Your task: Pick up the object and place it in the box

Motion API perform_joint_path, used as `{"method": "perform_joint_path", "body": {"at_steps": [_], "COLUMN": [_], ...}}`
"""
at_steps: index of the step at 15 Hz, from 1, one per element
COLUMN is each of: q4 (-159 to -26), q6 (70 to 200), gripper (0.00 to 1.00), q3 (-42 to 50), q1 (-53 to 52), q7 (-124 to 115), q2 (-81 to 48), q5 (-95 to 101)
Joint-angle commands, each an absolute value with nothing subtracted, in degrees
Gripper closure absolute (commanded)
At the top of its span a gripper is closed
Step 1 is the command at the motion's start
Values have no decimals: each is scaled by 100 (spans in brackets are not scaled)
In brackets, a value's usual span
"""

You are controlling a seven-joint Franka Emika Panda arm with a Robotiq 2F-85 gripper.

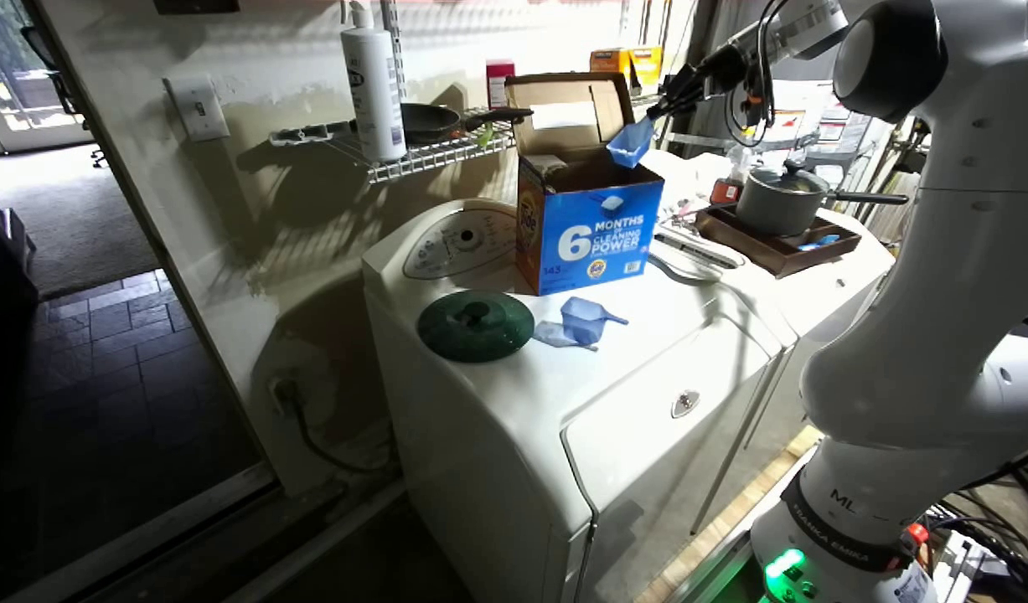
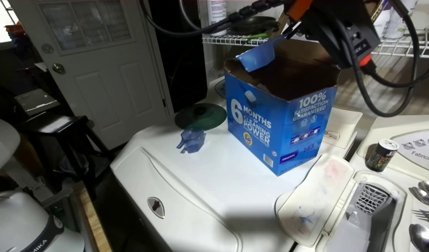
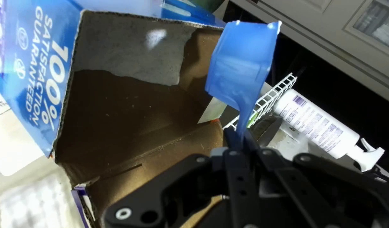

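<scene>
Blue scoop [image 1: 631, 142] is, in an exterior view, at the tip of the black gripper [image 1: 658, 110], which holds it by its handle, and its bowl hangs at the opening of the cardboard box [image 1: 606, 243]. This box stands on a white machine [image 1: 463, 427], with its flap [image 1: 564, 109] raised at the back. On the same surface lie a dark green lid [image 1: 476, 335] and, just beside it, a second blue scoop [image 1: 582, 314]. Farther to the right, a grey pot [image 1: 777, 203] stands in a brown tray [image 1: 807, 261].

In an exterior view, a white door [image 2: 95, 78] appears in the background, and the held scoop is tilted, with its bowl lower than its handle, close to the rim of the box. Whether it touches this rim, I cannot tell. A black can [image 2: 381, 156] stands near some spoons [image 2: 428, 189].

In the wrist view, the gripper is narrow, closed upon the thin handle of the scoop. The bowl appears partly in front of the brown interior of the box, where a grey patch [image 3: 127, 52] covers some of the wall. A white bottle [image 3: 319, 123] and a wire shelf [image 3: 272, 99] are seen beyond.
</scene>
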State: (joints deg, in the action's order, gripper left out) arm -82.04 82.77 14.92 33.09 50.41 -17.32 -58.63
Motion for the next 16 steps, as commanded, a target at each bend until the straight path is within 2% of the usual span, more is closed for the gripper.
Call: {"method": "perform_joint_path", "body": {"at_steps": [1,16], "q4": [-8481,-9297], "q6": [8131,7530], "gripper": [98,98], "q3": [1553,1766], "q1": [3290,3321], "q7": [5158,5508], "q2": [-1712,-1735], "q5": [-6009,-5959]}}
